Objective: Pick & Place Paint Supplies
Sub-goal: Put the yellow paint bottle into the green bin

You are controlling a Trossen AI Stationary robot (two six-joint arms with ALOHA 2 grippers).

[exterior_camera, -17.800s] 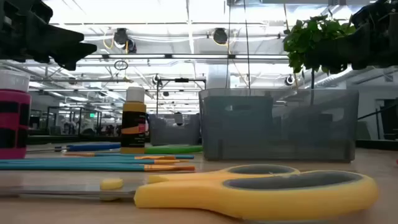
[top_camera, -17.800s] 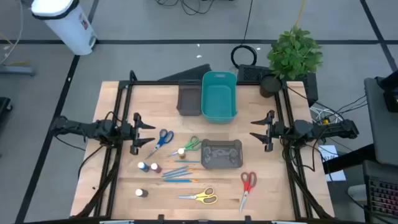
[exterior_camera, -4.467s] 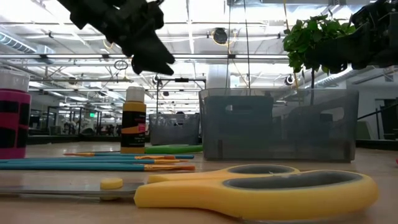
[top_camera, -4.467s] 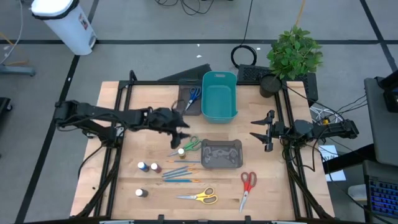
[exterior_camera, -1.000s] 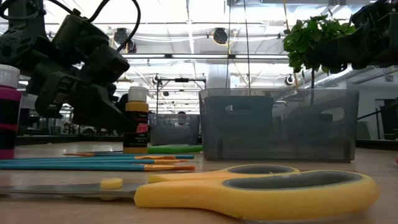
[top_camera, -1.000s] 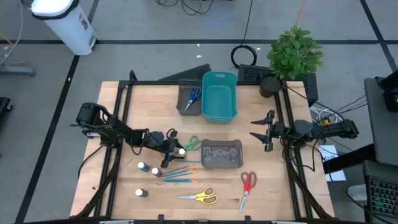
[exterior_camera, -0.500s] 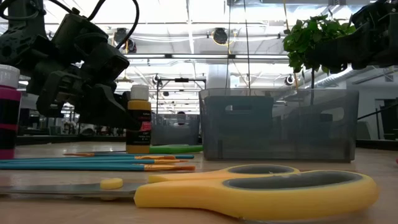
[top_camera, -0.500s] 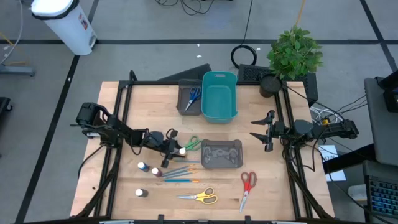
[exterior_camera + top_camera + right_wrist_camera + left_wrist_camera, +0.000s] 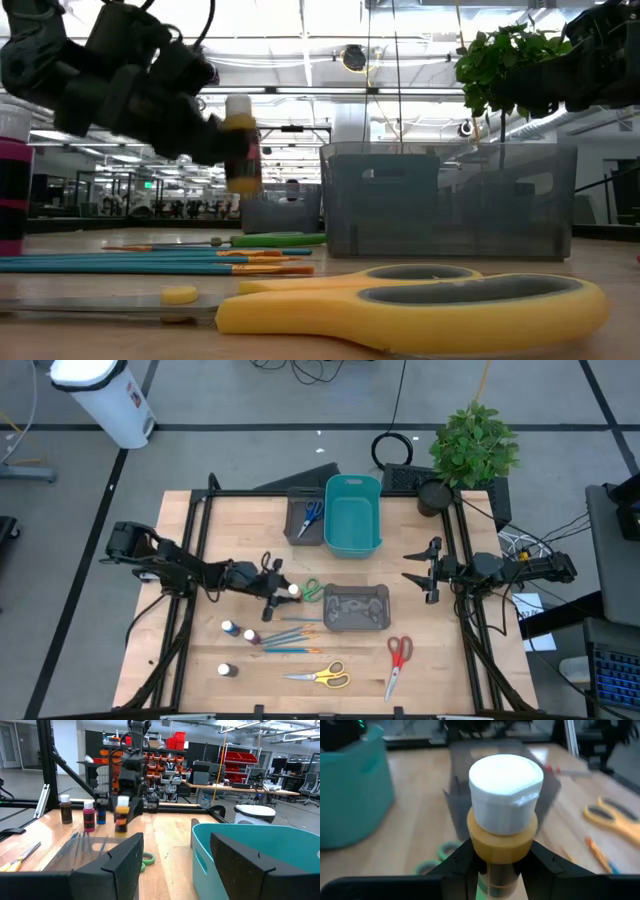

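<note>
Yellow scissors (image 9: 322, 676) are lying nearest the table's (image 9: 440, 660) front edge, red scissors (image 9: 397, 656) to their right, a white-capped bottle (image 9: 226, 670) to their left. Behind them, blue-and-orange brushes (image 9: 288, 637) are lying fanned beside two more bottles (image 9: 238, 629). Mid-table, the left gripper (image 9: 284, 592) is holding a yellow paint bottle (image 9: 240, 147) clear of the table, jaws clamping its body at the dark label, just above green scissors (image 9: 309, 590). Beside these a dark grey tray (image 9: 356, 607) is sitting; its contents cannot be made out. The right gripper (image 9: 410, 579) is hanging at the right side, jaws standing wide, gripping nothing. At the far edge a second grey tray (image 9: 303, 518) is containing blue scissors (image 9: 311, 515); next to it the teal bin (image 9: 352, 515) is standing.
</note>
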